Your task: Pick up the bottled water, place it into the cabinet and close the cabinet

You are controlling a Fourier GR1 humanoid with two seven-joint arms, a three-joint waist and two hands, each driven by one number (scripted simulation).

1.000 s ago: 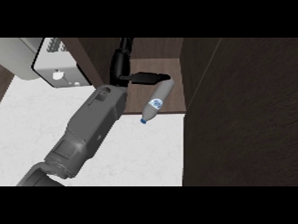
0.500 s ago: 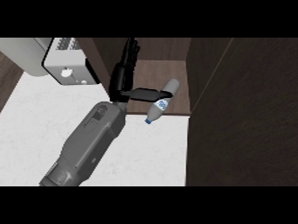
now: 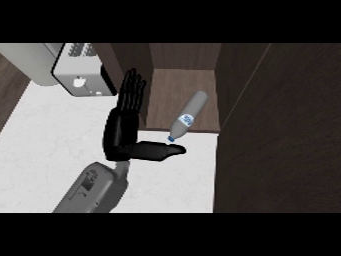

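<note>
In the head view, one bottled water (image 3: 188,116) lies tipped on its side on the cabinet (image 3: 184,75) floor, just beyond and to the right of the single hand in sight. Its blue cap hangs over the shelf's front lip, next to the thumb tip, and its base points deeper into the cabinet. That hand (image 3: 126,120), taken here as the left one, is spread flat with its fingers straight and pointing up along the cabinet's left wall, its thumb stuck out sideways toward the cap; it holds nothing. The other hand does not show. The bottle looks light, a clear thin-walled plastic that would likely give a little under squeeze and roll easily on its round body. The mid-body near the label seems the best place to hold it, well away from the narrow neck. Counted: one bottle, one cabinet with one dark door (image 3: 291,130) standing open to the right of the hand, and one white appliance (image 3: 77,75) to its upper left.
</note>
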